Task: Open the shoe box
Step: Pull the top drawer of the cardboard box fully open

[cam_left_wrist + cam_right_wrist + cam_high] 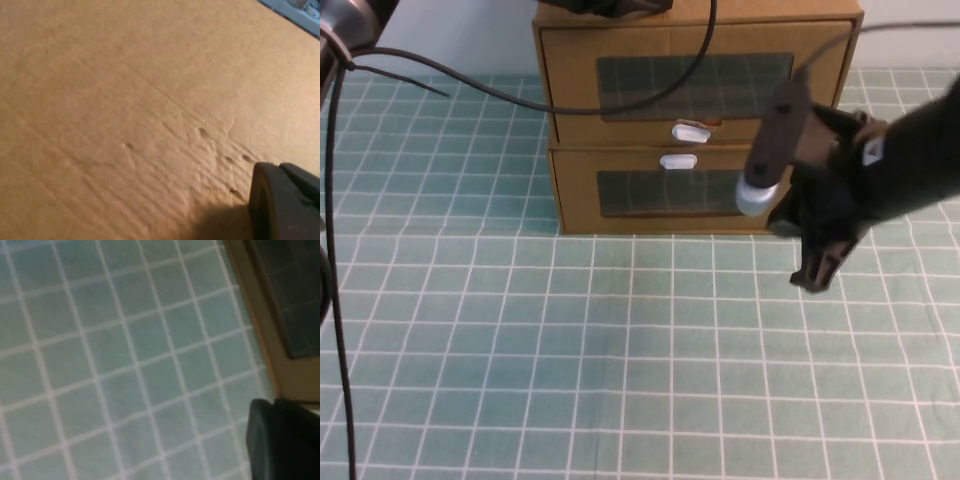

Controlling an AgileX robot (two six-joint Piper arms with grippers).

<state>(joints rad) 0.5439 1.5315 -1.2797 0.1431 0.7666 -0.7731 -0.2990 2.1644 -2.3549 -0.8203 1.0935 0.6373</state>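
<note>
While the shoe box (pixel 700 120) stands against the far edge of the surface (pixel 570 350), about midway along it, the right claw (pixel 817 275) hangs in front of the box's right end, fully shut, holding nothing, its tips aimed down at the green grid and clear of the cardboard. The box is a two-drawer cabinet with its long axis along that far edge, so each drawer would slide out toward the near edge. The move ahead appears to turn on one relation. The upper handle (pixel 690 131) and lower handle (pixel 678 161), two small white tabs one just above the other at the middle of the front face, lie toward the surface's left edge from the right claw, farther back and higher than its tips. To reach either tab, that claw would probably need to rise, shift toward the box's middle and part its jaws. Its wrist camera shows only grid and the box's bottom front edge, with no handle in sight. The left claw (pixel 282 202) is over the top panel of the box, very close to the cardboard or resting on it, and whether it is open cannot be told. With that arm above the box, the right arm looks better placed for the handles, and both drawers appear closed.
</note>
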